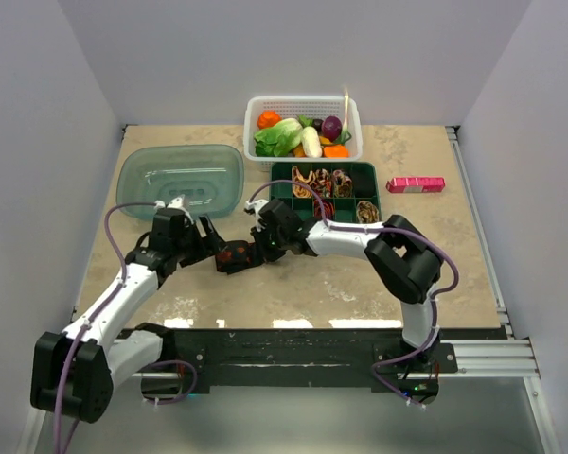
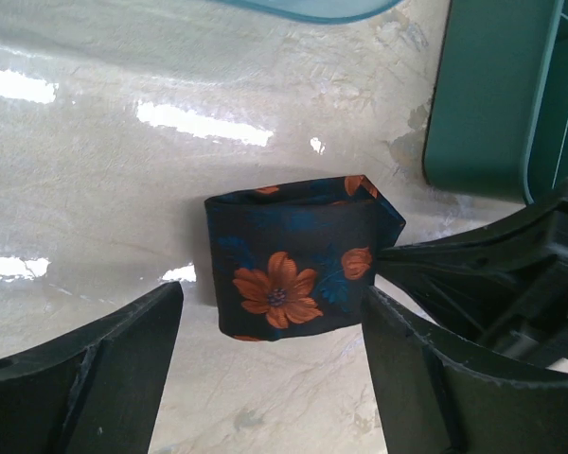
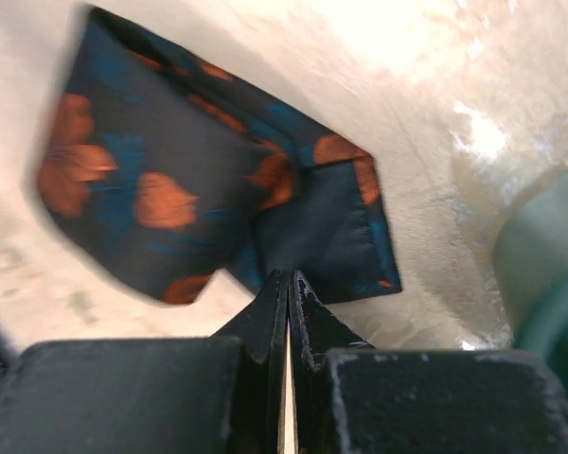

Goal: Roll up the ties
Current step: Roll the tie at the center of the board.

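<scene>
A rolled black, orange-flowered necktie (image 2: 289, 270) lies near the green compartment tray (image 2: 473, 95). The left gripper (image 2: 273, 301) hovers near it, fingers spread; the right gripper (image 3: 287, 279), pressed together, touches the necktie's tray-side edge, possibly nipping fabric.

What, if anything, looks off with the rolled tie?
The floral tie roll is not tidy: its pointed end pokes out at one corner, by the shut right gripper. Nothing else stands out.

Bright, even light — glare streaks on table (image 2: 199, 123); right wrist view blurred, washed out at top.
</scene>
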Controlling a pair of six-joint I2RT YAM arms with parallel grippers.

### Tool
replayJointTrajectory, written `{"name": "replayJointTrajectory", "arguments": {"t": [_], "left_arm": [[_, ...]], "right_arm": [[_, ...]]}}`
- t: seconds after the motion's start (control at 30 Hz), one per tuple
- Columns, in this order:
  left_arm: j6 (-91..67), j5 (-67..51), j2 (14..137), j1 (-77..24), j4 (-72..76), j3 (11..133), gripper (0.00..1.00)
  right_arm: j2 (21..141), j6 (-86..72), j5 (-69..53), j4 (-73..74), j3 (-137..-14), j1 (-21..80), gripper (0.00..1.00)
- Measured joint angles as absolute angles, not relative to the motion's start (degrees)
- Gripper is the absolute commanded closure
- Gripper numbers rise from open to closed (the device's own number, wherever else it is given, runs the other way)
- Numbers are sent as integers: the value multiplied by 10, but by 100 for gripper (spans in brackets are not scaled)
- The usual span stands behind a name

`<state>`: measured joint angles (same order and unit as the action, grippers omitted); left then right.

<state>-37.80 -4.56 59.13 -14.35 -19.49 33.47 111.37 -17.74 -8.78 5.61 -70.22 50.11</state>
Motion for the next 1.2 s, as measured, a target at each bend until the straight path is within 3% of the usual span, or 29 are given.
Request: {"name": "replayJointTrajectory", "arguments": {"t": [0.4, 1.2], "left_arm": [[-383, -215, 586, -30, -99, 224, 19], [-383, -230, 623, -26, 28, 171, 20]], "right_arm": [[1133, -164, -56, 76, -717, 522, 100], [1056, -158, -85, 97, -717, 536, 100]]}}
